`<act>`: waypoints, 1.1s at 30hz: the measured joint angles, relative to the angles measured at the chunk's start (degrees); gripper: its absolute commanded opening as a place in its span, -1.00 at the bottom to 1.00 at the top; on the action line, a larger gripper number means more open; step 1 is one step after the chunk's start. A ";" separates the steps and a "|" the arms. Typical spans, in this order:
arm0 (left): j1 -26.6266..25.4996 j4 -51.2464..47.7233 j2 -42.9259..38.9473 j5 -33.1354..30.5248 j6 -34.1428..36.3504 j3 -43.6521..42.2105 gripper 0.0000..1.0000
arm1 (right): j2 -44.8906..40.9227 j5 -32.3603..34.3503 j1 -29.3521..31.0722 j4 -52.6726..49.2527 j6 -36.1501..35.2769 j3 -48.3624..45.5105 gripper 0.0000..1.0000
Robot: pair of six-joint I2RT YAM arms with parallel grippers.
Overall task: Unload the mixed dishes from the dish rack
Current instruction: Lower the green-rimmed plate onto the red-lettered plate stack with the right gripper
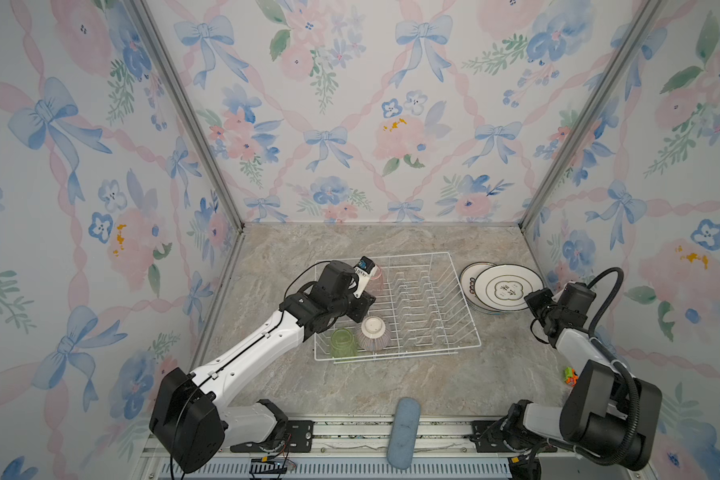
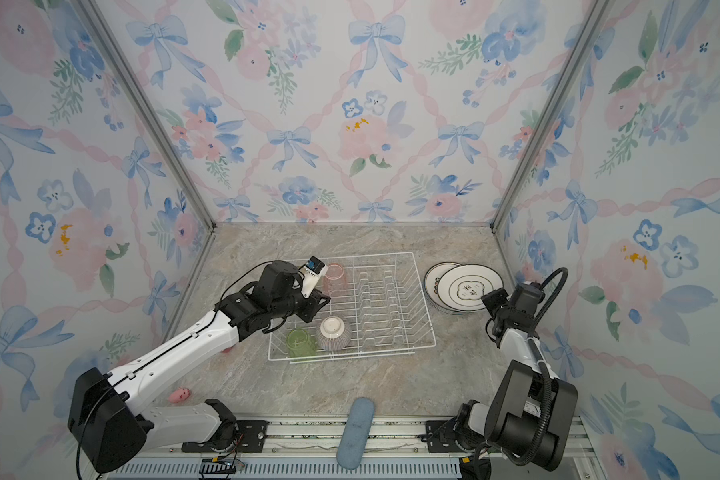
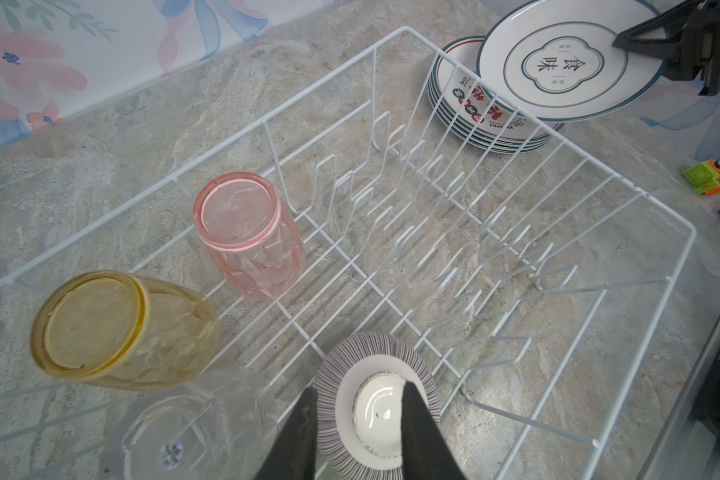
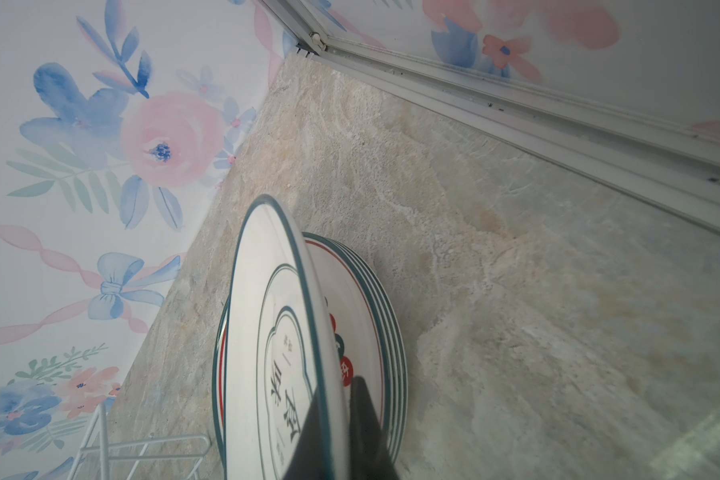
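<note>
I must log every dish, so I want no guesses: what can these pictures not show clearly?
Yellow tumbler, clear tumbler: left arm hides both in both top views.
Stack: under the held plate, its lower plates show only rims in every view.

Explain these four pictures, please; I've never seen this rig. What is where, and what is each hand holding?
Two robot arms work on a stone table. Two pictures look down from overhead; the other two come from a camera on each wrist. The white dish rack holds upturned tumblers, pink, yellow, clear and green, and a striped bowl. The left hand hovers above that bowl, holding nothing. The right hand pinches one plate by its rim, tilted over the stack of plates beside the rack.
</note>
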 measured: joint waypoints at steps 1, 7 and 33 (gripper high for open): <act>0.00 -0.02 0.02 0.00 0.02 0.00 -0.41 | 0.17 0.09 0.02 0.33 0.00 0.02 -1.00; 0.00 -0.02 0.55 0.02 0.02 0.15 -0.42 | 2.32 1.25 1.09 1.16 -0.02 0.02 -1.00; 0.00 -0.04 0.57 0.46 0.02 0.20 -0.44 | 4.72 3.39 3.28 1.77 -0.37 0.28 -0.68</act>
